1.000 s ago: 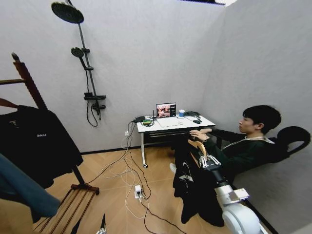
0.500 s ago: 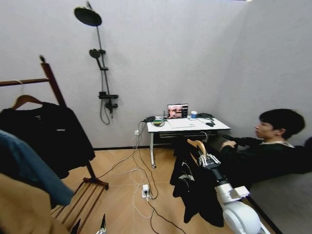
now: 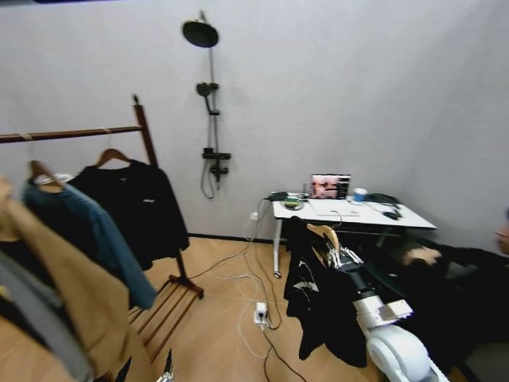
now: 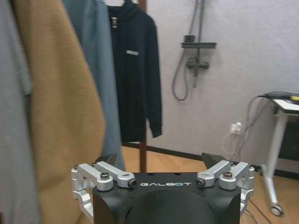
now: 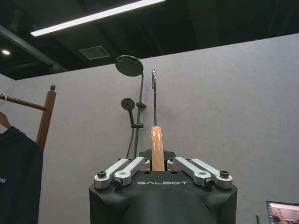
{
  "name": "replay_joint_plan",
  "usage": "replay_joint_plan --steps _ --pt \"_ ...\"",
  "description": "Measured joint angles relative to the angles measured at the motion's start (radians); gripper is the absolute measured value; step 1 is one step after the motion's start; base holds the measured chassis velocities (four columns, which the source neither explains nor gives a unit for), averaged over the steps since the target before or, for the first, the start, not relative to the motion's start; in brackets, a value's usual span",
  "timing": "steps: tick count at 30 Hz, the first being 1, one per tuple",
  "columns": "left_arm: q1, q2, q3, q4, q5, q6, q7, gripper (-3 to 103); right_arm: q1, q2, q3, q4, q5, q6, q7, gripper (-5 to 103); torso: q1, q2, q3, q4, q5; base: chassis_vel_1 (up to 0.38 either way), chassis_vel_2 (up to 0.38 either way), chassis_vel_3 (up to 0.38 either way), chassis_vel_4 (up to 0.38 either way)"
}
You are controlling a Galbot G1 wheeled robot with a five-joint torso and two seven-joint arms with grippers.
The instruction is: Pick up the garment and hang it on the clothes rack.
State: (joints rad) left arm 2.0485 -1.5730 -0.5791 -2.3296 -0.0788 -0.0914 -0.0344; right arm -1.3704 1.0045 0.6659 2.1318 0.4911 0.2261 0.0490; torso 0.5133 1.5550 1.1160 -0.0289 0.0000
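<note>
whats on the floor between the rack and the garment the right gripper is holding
In the head view, bare wood floor with a white power strip and loose cables separates the clothes rack from the garment held by the right gripper.

Even, soft indoor lighting; ceiling strip light glares overhead. Head view blurred, edges bowed. Tan coat out of focus.

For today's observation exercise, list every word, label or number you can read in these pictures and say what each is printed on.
"GALBOT": on the black body of the left gripper.
"GALBOT": on the black body of the right gripper.
White chest print on the black hoodie hanging on the clothes rack: too small to read.
Laptop screen on the desk: too blurred to read.
</note>
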Motion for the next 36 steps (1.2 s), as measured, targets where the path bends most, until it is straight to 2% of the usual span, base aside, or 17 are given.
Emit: replay_joint_plan --steps 16,24,36 --pt "0.0 0.0 0.0 0.0 0.0 0.0 0.0 100 0.007 -0.014 0.017 0.029 0.024 -0.024 0.017 10 0.0 0.0 0.0 -0.0002 0.0001 0.13 0.126 0.133 0.122" --pt "0.0 0.0 0.0 0.0 0.0 0.0 0.0 100 0.042 -0.031 0.023 0.039 0.056 -0.078 0.027 10 0.0 0.0 0.0 -0.0004 0.0001 0.119 0.116 0.12 0.127" --pt "0.0 0.0 0.0 0.0 0.0 0.0 0.0 100 0.206 -0.075 -0.013 -0.021 0.097 -0.138 0.022 10 0.0 0.0 0.0 -0.0001 0.0 0.107 0.152 0.143 0.103"
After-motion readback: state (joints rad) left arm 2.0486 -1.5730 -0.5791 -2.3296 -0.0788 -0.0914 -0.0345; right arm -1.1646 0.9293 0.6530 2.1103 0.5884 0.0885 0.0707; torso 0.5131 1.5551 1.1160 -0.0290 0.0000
